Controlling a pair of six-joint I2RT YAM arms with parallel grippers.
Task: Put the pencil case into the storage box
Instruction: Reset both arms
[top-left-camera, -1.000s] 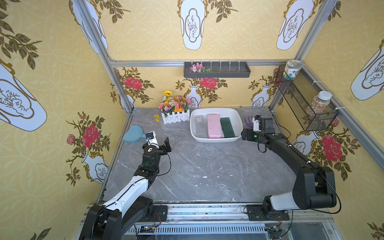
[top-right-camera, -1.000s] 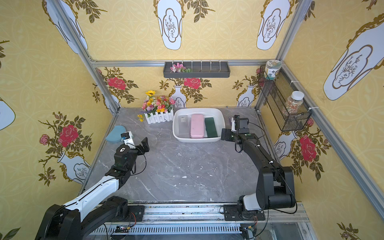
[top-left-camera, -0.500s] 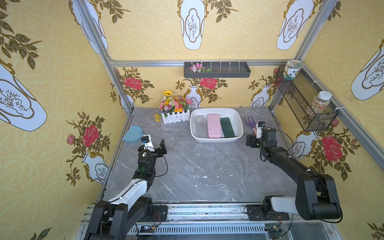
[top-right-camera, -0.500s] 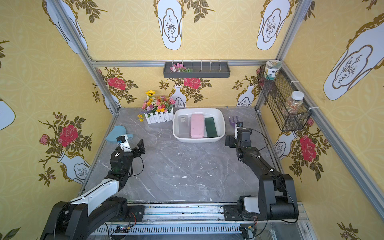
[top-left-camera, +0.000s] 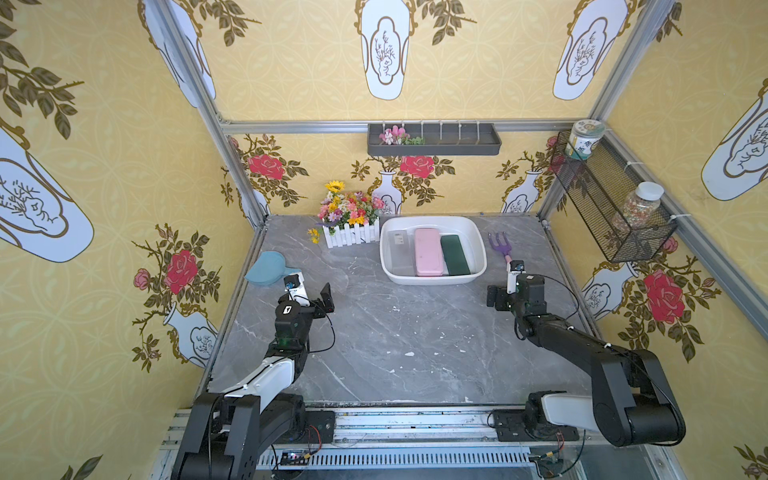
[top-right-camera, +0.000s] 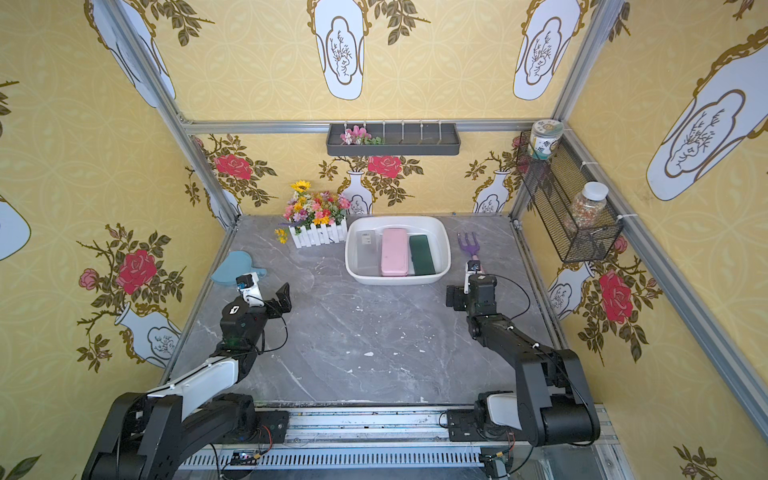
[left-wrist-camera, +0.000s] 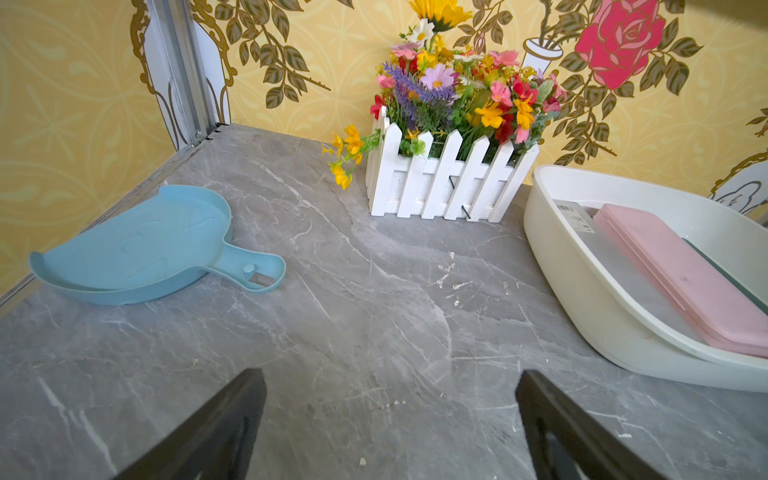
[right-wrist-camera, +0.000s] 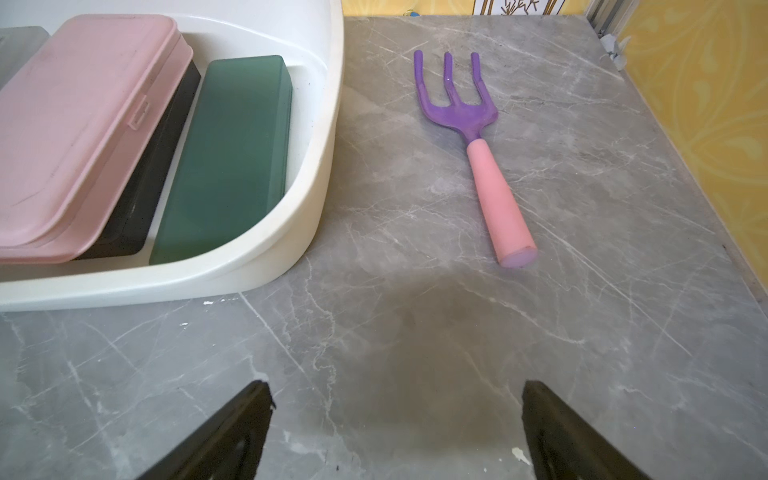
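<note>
The storage box (top-left-camera: 432, 281) (top-right-camera: 398, 281) is a white tub at the back of the table. Several pencil cases lie in it side by side: a clear one (top-left-camera: 400, 254), a pink one (top-left-camera: 428, 251) (right-wrist-camera: 79, 124) (left-wrist-camera: 685, 274) and a dark green one (top-left-camera: 455, 254) (right-wrist-camera: 232, 158). A black case (right-wrist-camera: 141, 195) shows under the pink one's edge. My right gripper (top-left-camera: 516, 291) (top-right-camera: 473, 291) (right-wrist-camera: 395, 386) hangs open and empty over bare table, in front of the tub's right corner. My left gripper (top-left-camera: 311, 296) (top-right-camera: 269, 296) (left-wrist-camera: 390, 376) is open and empty at the left, well short of the tub.
A purple garden fork with a pink handle (top-left-camera: 500, 245) (right-wrist-camera: 490, 174) lies right of the tub. A blue dustpan (top-left-camera: 266, 268) (left-wrist-camera: 137, 249) sits at the left edge. A white-fenced flower box (top-left-camera: 351, 228) stands left of the tub. A wire basket (top-left-camera: 611, 216) hangs on the right wall.
My right gripper has drawn back from the tub's right end toward the front, uncovering the purple fork. The left arm has folded back a little. Both grippers stayed open.
</note>
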